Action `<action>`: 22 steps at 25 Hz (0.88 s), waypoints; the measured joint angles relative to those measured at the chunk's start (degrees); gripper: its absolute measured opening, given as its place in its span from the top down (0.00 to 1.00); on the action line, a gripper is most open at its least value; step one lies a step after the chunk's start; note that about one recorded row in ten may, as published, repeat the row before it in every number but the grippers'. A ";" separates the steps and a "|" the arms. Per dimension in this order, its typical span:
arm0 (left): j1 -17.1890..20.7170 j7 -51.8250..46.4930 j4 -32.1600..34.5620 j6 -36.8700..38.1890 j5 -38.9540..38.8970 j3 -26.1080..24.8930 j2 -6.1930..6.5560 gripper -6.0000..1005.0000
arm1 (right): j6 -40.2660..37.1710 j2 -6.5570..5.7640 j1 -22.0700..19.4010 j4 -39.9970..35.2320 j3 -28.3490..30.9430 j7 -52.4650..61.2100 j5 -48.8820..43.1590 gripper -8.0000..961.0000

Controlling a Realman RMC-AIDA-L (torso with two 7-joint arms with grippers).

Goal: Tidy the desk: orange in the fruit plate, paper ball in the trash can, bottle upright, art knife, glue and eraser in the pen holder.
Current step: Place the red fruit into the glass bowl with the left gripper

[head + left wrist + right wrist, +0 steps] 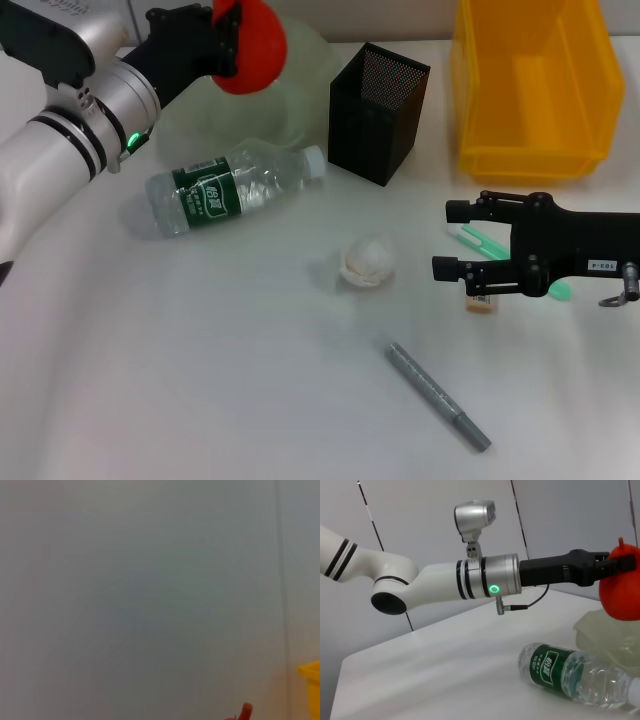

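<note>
One orange [252,45] in the air, gripped by the left gripper [228,45] at about 11 o'clock on the worktop [200,360], directly over the fruit plate [300,100]. Jaws pinch the fruit from its near side; it hangs clear of the plate, not touching it.

Step in hand, as I read it: setting the orange into the plate. To do it well, lower straight down over the plate's middle, not the wavy rim, and spread the jaws only once the fruit rests on the base. Round fruit will roll if dropped from height; the shallow wall gives little to stop it.

Orange: red-orange, round, dull wrinkled skin, small pointed tip showing at its top in the right wrist view. Plate: pale green, translucent, wide, shallow.

Right gripper [452,240] hovers low at 3 o'clock, jaws spread, just above the eraser [482,301] and a pale green item partly hidden under the arm.

Still to tidy: bottle [232,188] lying on its side at 10 o'clock, paper ball [368,262] near centre, grey pen-shaped tool [438,396] at 5 o'clock. Pen holder [378,112] and trash can [530,85] stand at 12 to 1 o'clock.
</note>
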 joint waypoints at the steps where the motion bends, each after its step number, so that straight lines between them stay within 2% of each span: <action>1: 0.00 0.00 0.00 0.00 0.00 0.00 0.00 0.92 | 0.02 0.00 -0.01 0.02 0.00 0.00 -0.03 0.13; 3: -0.07 0.23 -0.38 -0.72 -0.11 -0.85 -0.03 0.92 | 0.07 0.00 -0.01 0.07 -0.02 0.00 -0.04 0.13; 4: -0.13 0.93 -1.33 -2.28 -0.30 -3.45 -0.04 0.92 | 0.11 0.03 0.07 0.08 -0.03 0.00 -0.04 0.13; 8: -0.14 1.60 -1.70 -2.39 -0.31 -3.67 -0.04 0.92 | 0.12 0.06 0.29 0.09 -0.05 0.00 -0.02 0.13; 9: -0.04 4.35 -2.93 -2.48 -0.33 -4.53 -0.04 0.91 | 0.15 0.07 0.35 0.09 -0.05 0.00 -0.03 0.13; 18: 0.71 5.54 -4.25 -1.06 -0.33 -5.12 0.04 0.48 | 0.77 0.23 0.43 0.12 -0.03 -0.60 0.02 0.13; 21: 1.43 4.01 -4.45 1.43 0.12 -4.74 0.25 0.34 | 1.06 0.23 0.43 0.15 -0.05 -0.62 0.02 0.13; 22: 2.72 -1.46 -3.81 7.26 2.36 -3.10 0.71 0.30 | 1.09 0.23 0.43 0.15 -0.05 -0.64 0.01 0.13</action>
